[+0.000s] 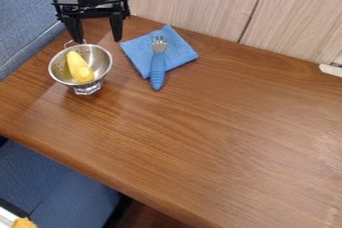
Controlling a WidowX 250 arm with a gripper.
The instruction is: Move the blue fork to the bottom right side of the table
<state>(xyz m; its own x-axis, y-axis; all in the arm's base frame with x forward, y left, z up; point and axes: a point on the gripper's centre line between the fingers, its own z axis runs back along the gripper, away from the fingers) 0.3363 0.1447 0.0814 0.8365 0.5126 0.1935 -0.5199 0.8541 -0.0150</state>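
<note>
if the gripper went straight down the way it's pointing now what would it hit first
Probably the rim of the metal colander, just below the gripper in this view, though depth is unclear and it might pass beside it.

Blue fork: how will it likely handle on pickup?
The blue fork is probably stiff: its handle runs straight past the edge of the blue cloth. Likely light, given the plastic-looking handle. Ridges near the handle's end should limit slipping, though the cloth beneath may drag along.
</note>
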